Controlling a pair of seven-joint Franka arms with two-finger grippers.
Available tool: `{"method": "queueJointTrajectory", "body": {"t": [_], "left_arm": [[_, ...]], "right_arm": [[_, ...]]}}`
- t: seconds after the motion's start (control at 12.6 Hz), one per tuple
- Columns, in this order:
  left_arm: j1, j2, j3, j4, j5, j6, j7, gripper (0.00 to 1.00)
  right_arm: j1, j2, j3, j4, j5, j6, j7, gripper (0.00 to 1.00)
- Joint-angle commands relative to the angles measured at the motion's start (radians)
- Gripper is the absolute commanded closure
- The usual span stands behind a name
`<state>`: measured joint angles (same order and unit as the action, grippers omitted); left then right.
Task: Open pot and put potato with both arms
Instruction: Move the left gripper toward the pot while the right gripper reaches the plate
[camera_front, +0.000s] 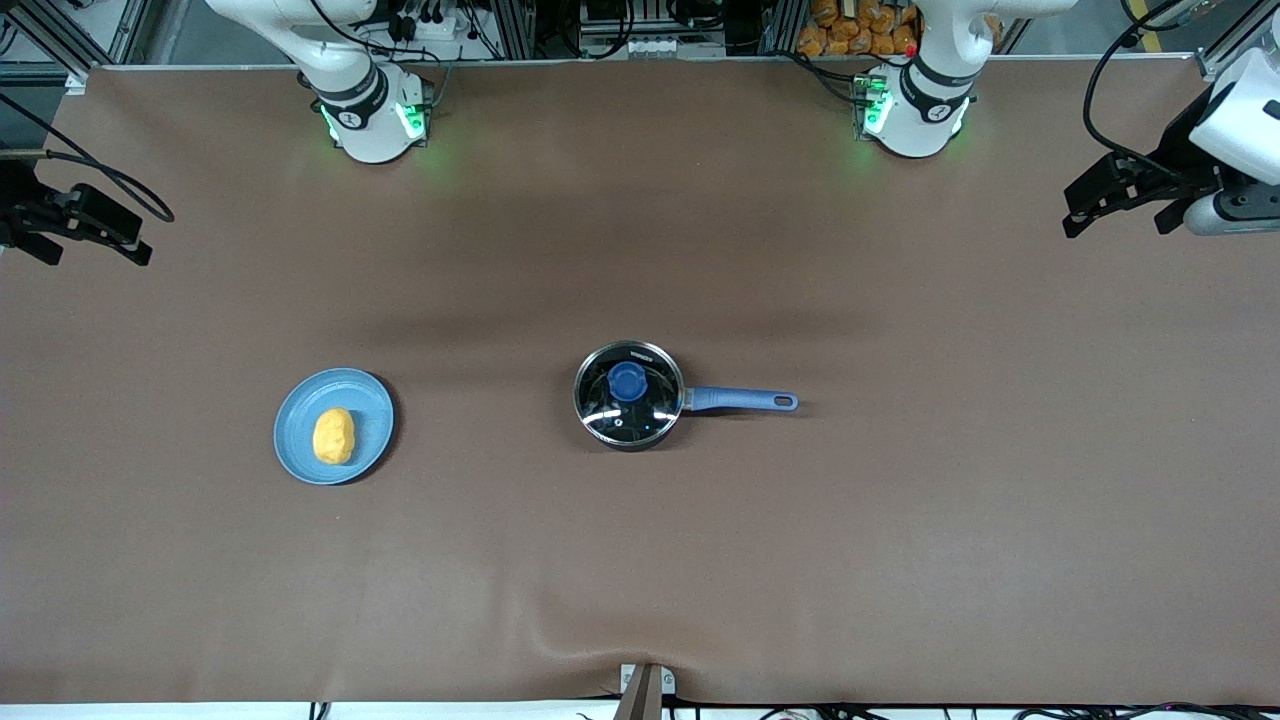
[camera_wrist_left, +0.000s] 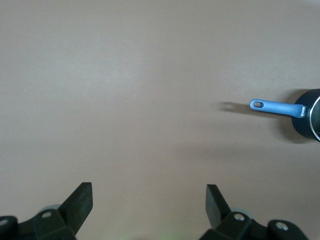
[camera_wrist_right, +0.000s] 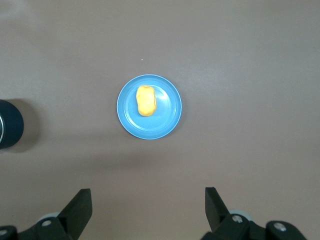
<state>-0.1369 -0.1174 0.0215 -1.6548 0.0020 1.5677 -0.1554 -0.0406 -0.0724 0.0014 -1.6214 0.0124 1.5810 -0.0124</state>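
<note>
The pot (camera_front: 630, 396) sits in the middle of the table (camera_front: 900, 550) with its glass lid (camera_front: 629, 393) on. The lid's blue knob (camera_front: 627, 381) is on top, and the pot's blue handle (camera_front: 745, 400) points toward the left arm's end of the table. The potato (camera_front: 334, 436) lies on a blue plate (camera_front: 300, 455), well apart from the pot, toward the right arm's end and a bit nearer the front camera than the pot.

The left gripper (camera_wrist_left: 149, 200) is up high past the handle's tip, with its fingers spread wide and nothing in them. The right gripper (camera_wrist_right: 148, 202) is up high too, looking down on the plate, wide open and empty.

Nothing is done yet, so the first job looks like taking the lid off. The left arm is on the handle side, so it fits that job best. It should come straight down over the knob, close on it snugly, and lift straight up so the pot does not slide. The knob is small and round, so a grip off to one side could slip. The right arm can come down on the potato across its thin side and wait until the pot is open.
</note>
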Motion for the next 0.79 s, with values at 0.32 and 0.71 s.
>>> {"method": "queueJointTrajectory", "body": {"t": [0.32,0.71], "left_arm": [[-0.016,0.037,0.005,0.068,-0.02,-0.043,-0.001,0.0],[-0.128,0.224,-0.125,0.112,-0.076,0.064,-0.169,0.0]], "right_arm": [[-0.013,-0.015,0.009,-0.015,0.001,0.011,-0.015,0.0],[0.002,0.031,0.012,-0.049,0.008,0.1,-0.015,0.0]]}}
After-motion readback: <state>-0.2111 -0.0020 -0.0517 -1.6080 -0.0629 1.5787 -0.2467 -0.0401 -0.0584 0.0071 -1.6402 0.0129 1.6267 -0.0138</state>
